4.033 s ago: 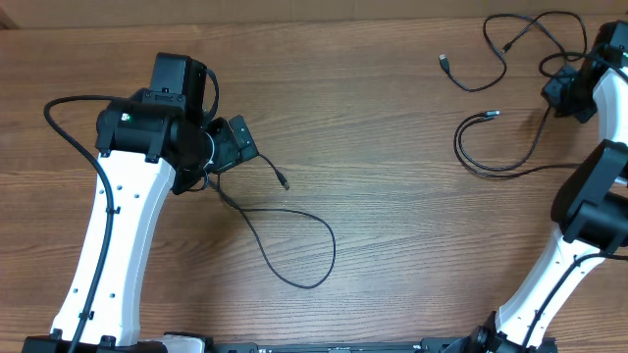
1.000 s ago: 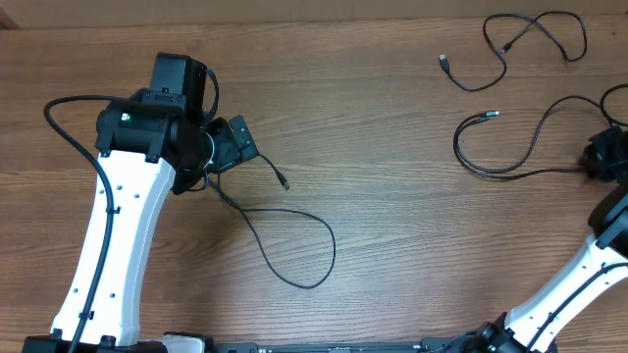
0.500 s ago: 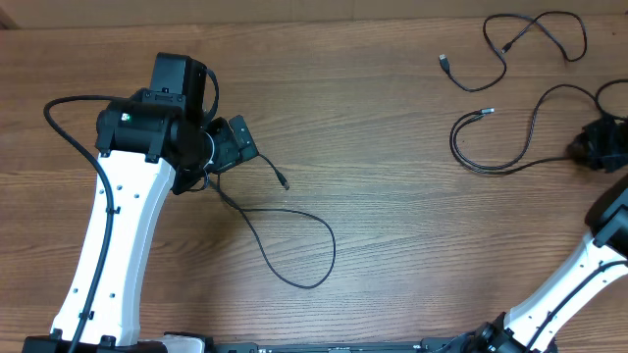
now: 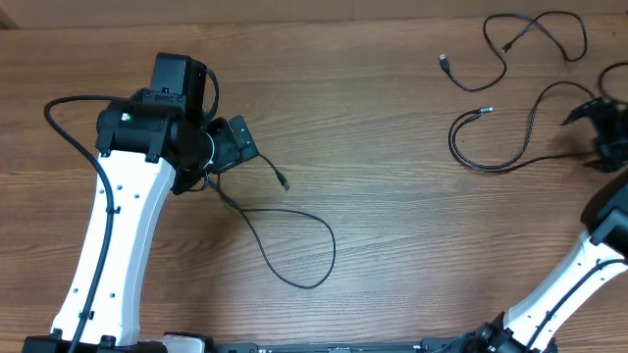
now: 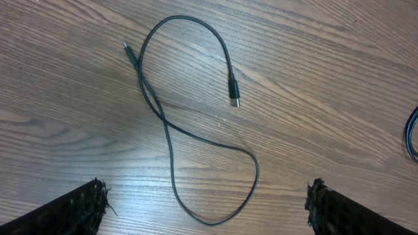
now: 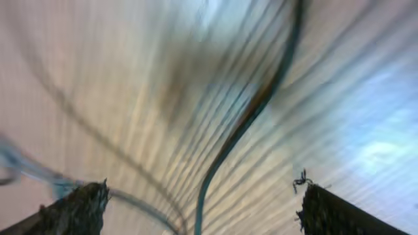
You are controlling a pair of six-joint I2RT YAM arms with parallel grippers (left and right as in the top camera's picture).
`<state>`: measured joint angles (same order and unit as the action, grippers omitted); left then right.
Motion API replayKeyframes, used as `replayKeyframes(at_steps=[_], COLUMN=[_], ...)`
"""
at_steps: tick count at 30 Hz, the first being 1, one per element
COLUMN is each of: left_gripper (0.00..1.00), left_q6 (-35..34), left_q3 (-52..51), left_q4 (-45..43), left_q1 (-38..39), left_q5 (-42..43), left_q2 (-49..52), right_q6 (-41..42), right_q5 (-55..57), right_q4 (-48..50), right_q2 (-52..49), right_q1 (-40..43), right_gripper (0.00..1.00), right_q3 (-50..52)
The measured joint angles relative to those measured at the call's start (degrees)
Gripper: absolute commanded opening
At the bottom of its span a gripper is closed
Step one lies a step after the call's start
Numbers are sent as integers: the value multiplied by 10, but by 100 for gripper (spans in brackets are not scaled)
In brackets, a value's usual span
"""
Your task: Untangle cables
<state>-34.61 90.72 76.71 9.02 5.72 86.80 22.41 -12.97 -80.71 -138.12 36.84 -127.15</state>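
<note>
The brown wood-grain table (image 4: 392, 206) carries everything. The left end effector (image 5: 209, 207) hangs released above a thin black looped cable (image 5: 171, 140). The right end effector (image 4: 581, 139) is spread wide, with a second cable (image 4: 496, 168) running between its fingers. A third cable (image 4: 535, 22) lies near the far-right corner.

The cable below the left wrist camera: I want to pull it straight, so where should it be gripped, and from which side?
I'd grip the cable on the straight run behind the plug lying apart from the other strands, coming straight down from above. It lies flat on the table, and that end has bare wood around it.
</note>
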Motion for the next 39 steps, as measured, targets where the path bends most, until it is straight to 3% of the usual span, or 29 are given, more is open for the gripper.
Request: replayKeyframes(at_steps=[6,8,9,21,29,33,39], left_gripper=[100,99,99,100,100,100,100], left_q6=[0,0,0,0,0,0,0], left_q3=[0,0,0,0,0,0,0], left_q4=[0,0,0,0,0,0,0], left_q1=[0,0,0,0,0,0,0], left_q5=[0,0,0,0,0,0,0], left_q2=[0,0,0,0,0,0,0], right_q6=[0,0,-1,26,66,116,140], right_q5=[-4,-20,-27,-17,30,97,114], right_q4=[-93,-135,-153,-164,-164,-162,-134], right_q2=[3,4,4,4,15,29,31], right_q1=[9,2,-5,-150,-190,-212,-223], right_gripper=[100,95,100,100,100,100,100], right_q3=[-127,-134,-133,-77,-44,7,81])
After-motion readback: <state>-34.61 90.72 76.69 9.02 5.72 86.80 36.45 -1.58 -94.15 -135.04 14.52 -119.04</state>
